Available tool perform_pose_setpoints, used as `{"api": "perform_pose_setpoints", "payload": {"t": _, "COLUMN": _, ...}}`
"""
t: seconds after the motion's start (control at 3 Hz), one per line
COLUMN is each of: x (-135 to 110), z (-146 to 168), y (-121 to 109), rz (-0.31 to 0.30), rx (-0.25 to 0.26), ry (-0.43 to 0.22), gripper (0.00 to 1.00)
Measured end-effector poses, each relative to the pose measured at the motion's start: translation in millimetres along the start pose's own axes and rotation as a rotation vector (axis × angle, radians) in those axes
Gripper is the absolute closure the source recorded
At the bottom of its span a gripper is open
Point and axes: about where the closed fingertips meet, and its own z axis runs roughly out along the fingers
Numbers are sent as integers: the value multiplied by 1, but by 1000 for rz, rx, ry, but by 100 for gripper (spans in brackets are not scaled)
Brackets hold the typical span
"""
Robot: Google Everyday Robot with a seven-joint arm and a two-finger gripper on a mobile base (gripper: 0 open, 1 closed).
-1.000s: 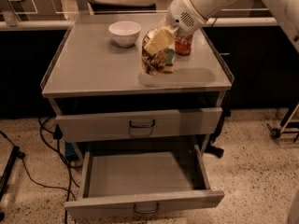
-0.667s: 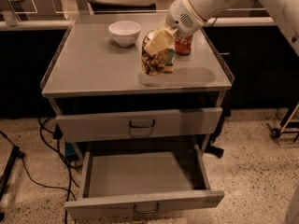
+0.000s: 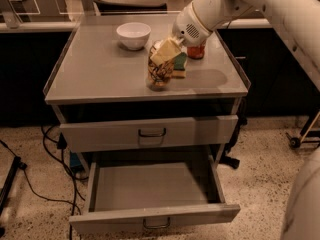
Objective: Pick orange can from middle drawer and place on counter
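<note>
The orange can point(image 3: 159, 75) stands upright on the counter point(image 3: 100, 69), near its front edge and right of centre. My gripper point(image 3: 165, 53) reaches down from the upper right, and its pale fingers point(image 3: 167, 49) are closed on the can's top. The middle drawer point(image 3: 152, 189) is pulled fully out below, and its grey inside holds nothing that shows. Its front with the small loop handle point(image 3: 156, 224) faces the camera.
A white bowl point(image 3: 133, 35) sits at the back of the counter. A red can point(image 3: 196, 51) stands behind my wrist. A green and yellow object point(image 3: 179, 66) lies just right of the orange can. The upper drawer point(image 3: 150, 132) is shut. Cables point(image 3: 45, 149) lie on the floor at left.
</note>
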Motion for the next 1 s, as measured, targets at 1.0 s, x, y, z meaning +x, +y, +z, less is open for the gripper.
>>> {"api": "perform_pose_setpoints", "payload": {"t": 1.0, "x": 17, "z": 20, "y": -3, "rz": 39, "rx": -26, "ry": 11, "gripper": 100}}
